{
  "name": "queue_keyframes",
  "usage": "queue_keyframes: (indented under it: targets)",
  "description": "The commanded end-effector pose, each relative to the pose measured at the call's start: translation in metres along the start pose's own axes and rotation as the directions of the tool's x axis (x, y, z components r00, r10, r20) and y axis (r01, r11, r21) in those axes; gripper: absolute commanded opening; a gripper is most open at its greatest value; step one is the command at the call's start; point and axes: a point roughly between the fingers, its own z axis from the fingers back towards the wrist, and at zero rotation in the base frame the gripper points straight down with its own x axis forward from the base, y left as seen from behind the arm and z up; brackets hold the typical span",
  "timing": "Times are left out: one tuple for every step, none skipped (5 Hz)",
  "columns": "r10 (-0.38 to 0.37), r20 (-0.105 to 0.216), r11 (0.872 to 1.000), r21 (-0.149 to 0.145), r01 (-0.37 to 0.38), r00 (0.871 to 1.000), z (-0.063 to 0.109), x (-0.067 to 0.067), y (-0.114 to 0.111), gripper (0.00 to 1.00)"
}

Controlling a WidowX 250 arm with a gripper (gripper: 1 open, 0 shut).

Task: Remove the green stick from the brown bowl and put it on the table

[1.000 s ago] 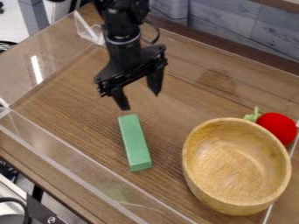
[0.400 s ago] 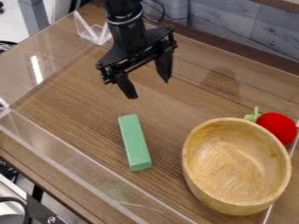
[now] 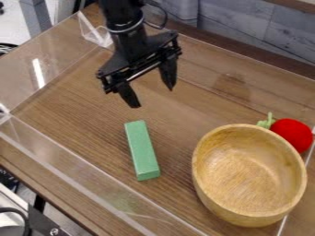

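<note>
The hand point(image 3: 146, 90), fingers spread wide with nothing between them, has dipped slightly toward the near side after lifting a moment ago! Nearer us, the green stick point(image 3: 143, 149) hasn't budged, flat on the surface point(image 3: 74, 123) left of the brown bowl point(image 3: 250, 175), so the job looks done, bar backing off.
</note>
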Motion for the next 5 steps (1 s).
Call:
queue_keyframes:
  targets:
    - [-0.016,0.023,0.999,-0.049,0.017,1.000,0.012,0.001,-0.012,1.00]
    - [-0.026,0.021,0.998,-0.063,0.027,0.999,0.014,0.000,-0.019,1.00]
    - [-0.010,0.037,0.997,-0.073,0.012,0.999,0.014,-0.006,-0.029,1.00]
    - [0.015,0.065,0.997,-0.080,-0.010,0.998,0.012,-0.007,-0.035,1.00]
    - [-0.037,0.074,0.996,-0.083,0.043,0.997,0.023,0.004,-0.035,1.00]
